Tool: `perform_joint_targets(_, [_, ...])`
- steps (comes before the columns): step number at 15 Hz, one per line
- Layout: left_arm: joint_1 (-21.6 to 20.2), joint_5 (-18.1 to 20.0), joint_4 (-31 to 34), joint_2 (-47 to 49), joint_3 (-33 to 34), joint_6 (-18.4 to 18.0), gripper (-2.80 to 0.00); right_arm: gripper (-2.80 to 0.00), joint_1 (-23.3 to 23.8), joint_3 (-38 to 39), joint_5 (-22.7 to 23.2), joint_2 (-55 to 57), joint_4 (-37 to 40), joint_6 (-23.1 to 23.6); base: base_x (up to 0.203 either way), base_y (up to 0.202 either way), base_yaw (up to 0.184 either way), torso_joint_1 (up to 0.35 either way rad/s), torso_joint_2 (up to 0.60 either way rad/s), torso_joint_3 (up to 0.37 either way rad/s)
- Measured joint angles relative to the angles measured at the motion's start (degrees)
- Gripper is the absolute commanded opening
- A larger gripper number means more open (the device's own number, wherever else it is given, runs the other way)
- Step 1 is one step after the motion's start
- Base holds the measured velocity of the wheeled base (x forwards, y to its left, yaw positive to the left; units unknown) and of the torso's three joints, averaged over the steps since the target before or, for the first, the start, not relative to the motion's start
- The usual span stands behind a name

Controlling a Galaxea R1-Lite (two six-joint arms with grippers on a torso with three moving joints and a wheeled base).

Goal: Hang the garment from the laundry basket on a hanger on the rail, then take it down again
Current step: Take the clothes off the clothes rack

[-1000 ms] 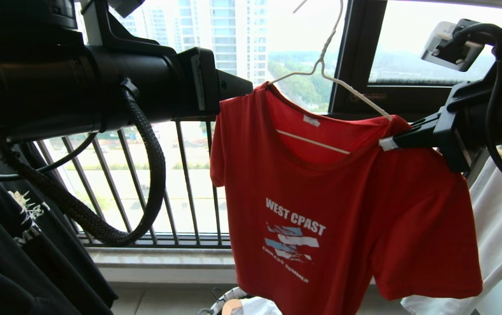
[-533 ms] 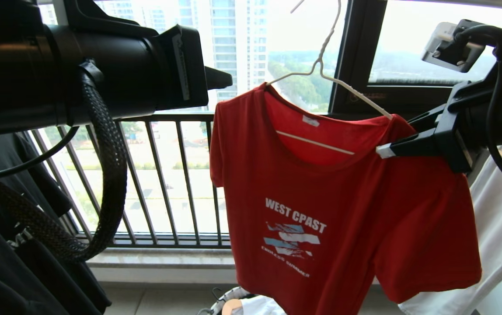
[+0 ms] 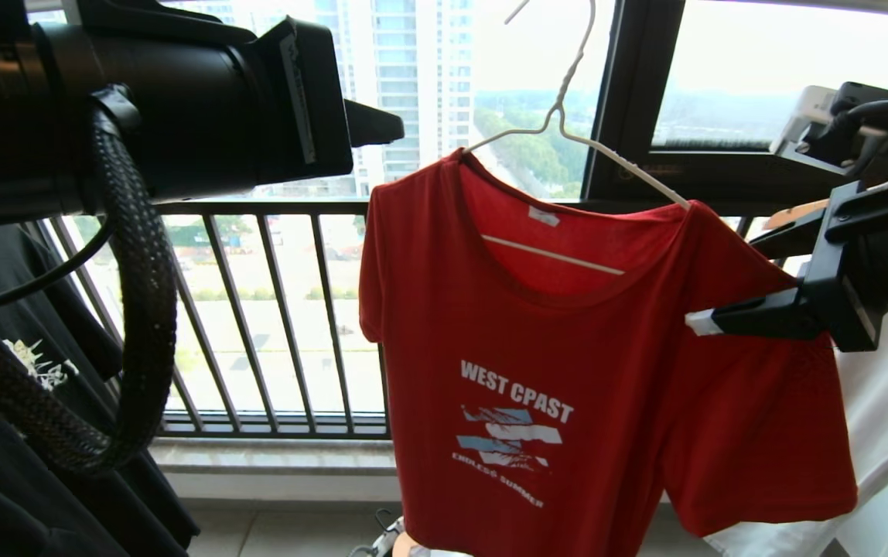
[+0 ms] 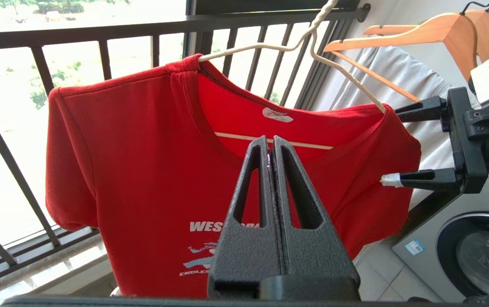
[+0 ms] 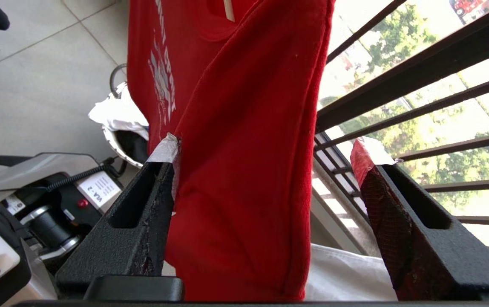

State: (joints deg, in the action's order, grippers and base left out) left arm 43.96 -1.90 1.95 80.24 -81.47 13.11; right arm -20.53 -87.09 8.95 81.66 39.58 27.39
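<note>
My left gripper (image 4: 270, 147) is nearest, raised on the left with its fingers pressed flat together on nothing, the tips in front of the garment's (image 3: 568, 371) neckline but clear of the cloth. My right gripper (image 5: 266, 157) comes in from the right at sleeve height, its fingers spread wide with the red sleeve hanging loose between them; one taped fingertip (image 5: 165, 149) lies against the fabric, the other stands apart from it. The garment hangs on the hanger (image 3: 568, 128), which runs through its neck opening, the chest print facing me and the shirt tilted down toward my right. The hook of the hanger goes up out of sight, so I cannot see the rail. Below the shirt's hem sits the laundry basket (image 5: 119, 145) on the tiled floor, with white cloth in it. Behind everything stands the black window railing (image 3: 274, 209).
</note>
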Motion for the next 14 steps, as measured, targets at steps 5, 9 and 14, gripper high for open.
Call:
perform_joint_targets(5, [1.2, -0.1, 2.6, -0.1, 0.1, -1.1, -2.8, 0.0, 0.3, 3.3, 0.1, -8.3, 0.0, 0.8, 0.0, 0.0, 0.0, 0.0, 0.0, 0.0])
perform_joint_targets(9, [2.7, -0.1, 2.7, -1.1, 2.8, -3.9, -2.8, -2.8, 0.3, 5.0, 1.3, -14.6, -1.1, 0.7, 0.0, 0.0, 0.0, 0.0, 0.0, 0.0])
perform_joint_targets(14, [3.3, -0.4, 2.9, -7.0, 10.5, -4.8, -2.8, -2.8, 0.4, 6.4, 2.3, -20.5, -1.2, -6.1, 0.0, 0.0, 0.0, 0.0, 0.0, 0.0])
